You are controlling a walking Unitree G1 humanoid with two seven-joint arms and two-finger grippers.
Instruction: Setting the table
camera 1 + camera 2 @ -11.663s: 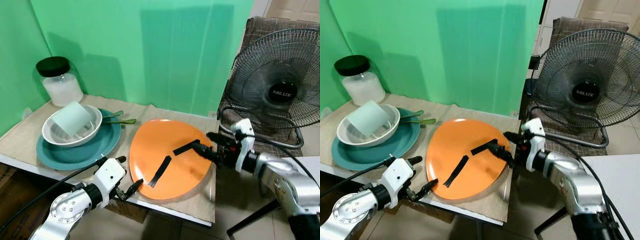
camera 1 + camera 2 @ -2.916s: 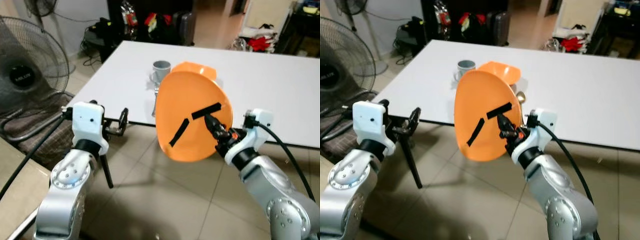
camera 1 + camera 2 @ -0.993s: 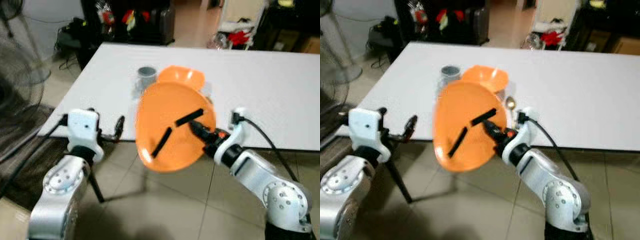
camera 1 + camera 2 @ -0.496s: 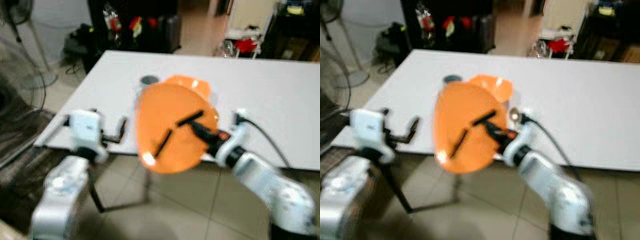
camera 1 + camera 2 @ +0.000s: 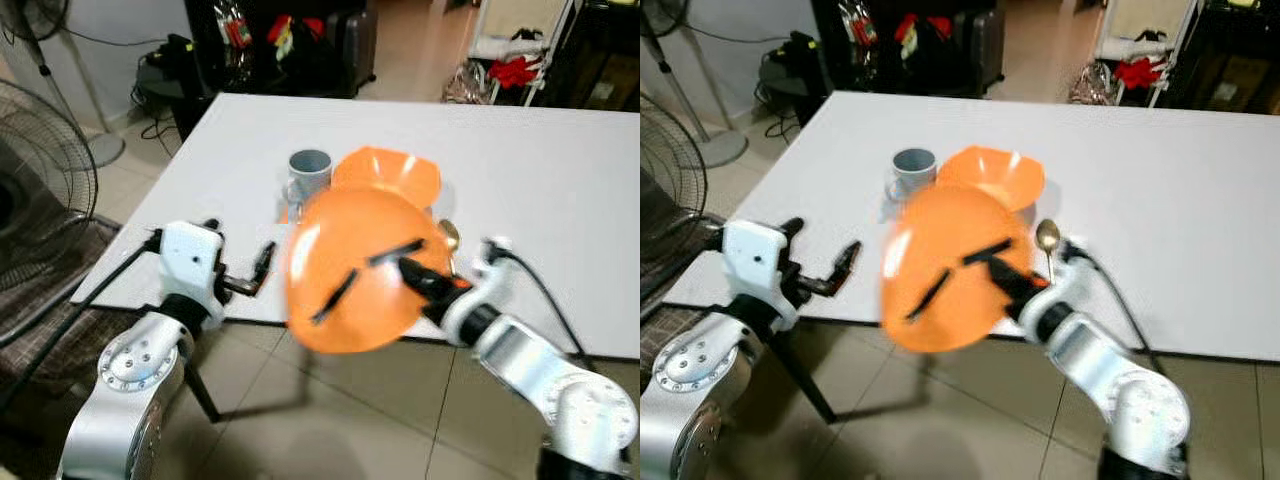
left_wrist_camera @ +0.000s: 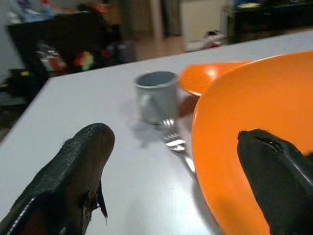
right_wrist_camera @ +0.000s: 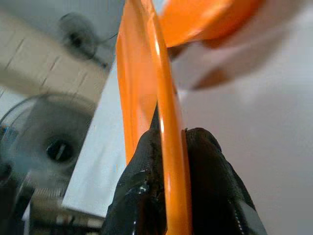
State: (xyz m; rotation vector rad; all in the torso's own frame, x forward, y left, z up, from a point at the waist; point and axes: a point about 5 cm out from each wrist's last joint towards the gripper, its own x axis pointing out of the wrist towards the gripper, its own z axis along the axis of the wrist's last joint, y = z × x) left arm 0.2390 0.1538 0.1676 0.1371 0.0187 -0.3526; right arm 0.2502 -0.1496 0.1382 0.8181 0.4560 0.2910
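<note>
1. The right hand [image 5: 415, 277] pinches the rim of an orange plate [image 5: 355, 270], holding it tilted over the near edge of the white surface [image 5: 560, 190].
2. The left hand [image 5: 262, 263] hangs spread and empty at that edge.
3. A grey mug [image 5: 308, 175], orange bowl [image 5: 390, 172], fork [image 6: 177, 147] and spoon [image 5: 1047, 238] sit behind the plate.

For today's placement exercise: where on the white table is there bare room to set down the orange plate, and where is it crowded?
Free: the white table right of the gold spoon, and its left part beside the grey mug. Crowded: the mug, orange bowl, silver fork and spoon cluster near the front edge, where the right end effector holds the round orange plate.
</note>
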